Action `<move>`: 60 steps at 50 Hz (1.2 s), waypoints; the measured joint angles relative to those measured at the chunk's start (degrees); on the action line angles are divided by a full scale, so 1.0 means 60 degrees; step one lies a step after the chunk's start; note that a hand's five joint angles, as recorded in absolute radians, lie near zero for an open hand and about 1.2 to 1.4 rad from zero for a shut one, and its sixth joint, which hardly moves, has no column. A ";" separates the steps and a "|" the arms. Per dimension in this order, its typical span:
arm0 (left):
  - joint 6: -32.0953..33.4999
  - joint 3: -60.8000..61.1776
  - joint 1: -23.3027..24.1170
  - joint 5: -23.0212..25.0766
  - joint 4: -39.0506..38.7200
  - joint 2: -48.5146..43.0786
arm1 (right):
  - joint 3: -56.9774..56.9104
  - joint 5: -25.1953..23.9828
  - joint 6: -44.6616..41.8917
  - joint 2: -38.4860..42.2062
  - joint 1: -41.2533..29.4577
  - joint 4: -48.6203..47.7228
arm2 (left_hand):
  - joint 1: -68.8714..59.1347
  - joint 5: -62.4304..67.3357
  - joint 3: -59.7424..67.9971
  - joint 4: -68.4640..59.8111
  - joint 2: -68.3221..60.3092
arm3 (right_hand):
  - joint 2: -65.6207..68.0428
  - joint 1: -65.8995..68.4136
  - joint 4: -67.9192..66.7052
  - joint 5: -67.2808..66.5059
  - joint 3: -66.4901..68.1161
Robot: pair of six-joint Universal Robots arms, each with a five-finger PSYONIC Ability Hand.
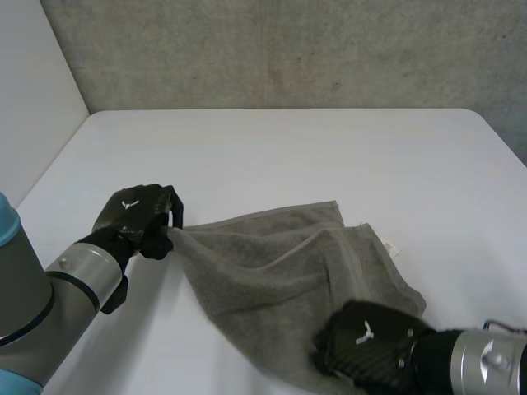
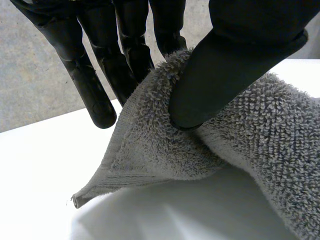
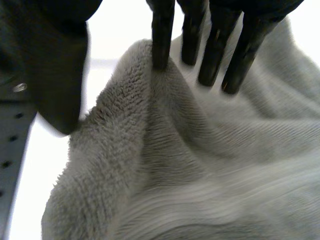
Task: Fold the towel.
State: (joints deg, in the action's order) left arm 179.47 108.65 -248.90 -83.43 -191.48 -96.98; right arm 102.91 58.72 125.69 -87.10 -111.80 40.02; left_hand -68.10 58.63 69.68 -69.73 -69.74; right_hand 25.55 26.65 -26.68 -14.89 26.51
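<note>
Left hand (image 1: 136, 216): pinches the left corner of the towel (image 1: 288, 271).
Right hand (image 1: 366, 341): open over the towel, thumb and fingers apart.
Progress: we judge one loose fold made; neat folding remains.

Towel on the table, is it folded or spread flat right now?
Partly folded, rumpled: one layer of the towel laps over another; the left hand pinches a corner, the right hand is open at the towel.

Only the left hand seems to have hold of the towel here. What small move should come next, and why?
Probably close the right hand on the towel, then draw both hands slightly apart. The left hand pinches a corner of the towel, the right hand is still open, and the cloth between lies rumpled on the table with a flap doubled over; tension should smooth it before folding.
</note>
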 measured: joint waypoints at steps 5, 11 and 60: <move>0.0000 0.0080 0.0001 0.0010 -0.0031 0.0013 | -0.1432 -0.0189 0.0892 0.0422 0.0242 -0.0486 | 0.0000 0.0000 0.0000 0.0000 0.0000 | -0.1927 -0.2161 0.1971 0.1893 -0.2097; 0.0000 0.0178 -0.0021 0.0006 -0.0254 -0.0026 | -0.3783 0.0151 0.3015 0.1964 0.0322 -0.1333 | 0.0000 0.0001 0.0000 0.0000 0.0000 | -0.1926 -0.2199 0.1970 0.1894 -0.2097; 0.0455 -0.2706 -0.0619 -0.0006 -0.0899 -0.0719 | -1.3009 0.2950 0.5196 0.8384 -0.0566 -0.1427 | -0.0003 0.0001 0.0008 -0.0005 -0.0004 | 0.8510 0.8335 -0.8372 -0.8505 0.8178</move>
State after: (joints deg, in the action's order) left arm 182.20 92.41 -252.62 -83.47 -196.88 -101.29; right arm 24.86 76.42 156.87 -36.80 -115.20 31.46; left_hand -68.12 58.64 69.73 -69.77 -69.76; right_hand 76.61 76.66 -76.92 -65.92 75.58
